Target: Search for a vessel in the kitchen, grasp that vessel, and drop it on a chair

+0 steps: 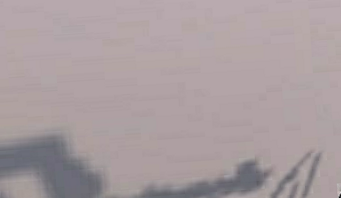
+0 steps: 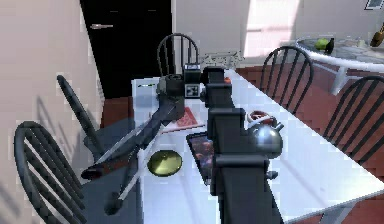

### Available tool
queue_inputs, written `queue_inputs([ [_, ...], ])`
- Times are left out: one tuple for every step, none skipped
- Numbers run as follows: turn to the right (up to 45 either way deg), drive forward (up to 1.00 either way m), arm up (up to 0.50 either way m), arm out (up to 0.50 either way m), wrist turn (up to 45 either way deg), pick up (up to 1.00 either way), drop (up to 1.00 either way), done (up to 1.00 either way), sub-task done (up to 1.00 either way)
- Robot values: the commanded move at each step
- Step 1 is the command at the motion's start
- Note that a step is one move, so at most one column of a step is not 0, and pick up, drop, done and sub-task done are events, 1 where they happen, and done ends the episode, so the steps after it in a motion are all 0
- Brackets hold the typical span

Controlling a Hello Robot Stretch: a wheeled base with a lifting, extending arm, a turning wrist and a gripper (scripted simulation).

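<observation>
in the arm side view the dark arm [image 2: 232, 170] rises from the bottom edge just right of centre and runs up over a long white table [image 2: 310, 175] to two small white marked squares [image 2: 192, 88] in the upper middle. left of these sits the dark body of the jaws. their two thin fingers [image 2: 120, 145] slant down toward the lower left, past the table's left edge. the tips end in front of a dark spindle-back chair [image 2: 40, 165] in the lower left corner, and with that chair behind them i cannot tell whether the jaws have hold of anything. on the table, just left of the arm in the lower middle, lies a shallow olive-yellow bowl [image 2: 165, 163]. just right of the arm stands a rounded silver pot [image 2: 265, 138]. either could be the vessel, and i cannot tell which. a flat reddish thing [image 2: 185, 120] lies on the table just above the bowl. another dark chair [image 2: 177, 50] stands at the table's far end, top centre, and two more [image 2: 285, 70] [image 2: 360, 115] line its right side. a second white table [image 2: 350, 60] carrying small items sits in the upper right, and a black doorway [image 2: 125, 40] opens at upper left of centre. the forward view faces a plain pale wall [image 1: 166, 67].
</observation>
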Motion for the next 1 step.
queue_inputs([
  [0.0, 0.0, 0.0, 0.0, 45.0, 0.0, 0.0, 0.0, 0.0],
])
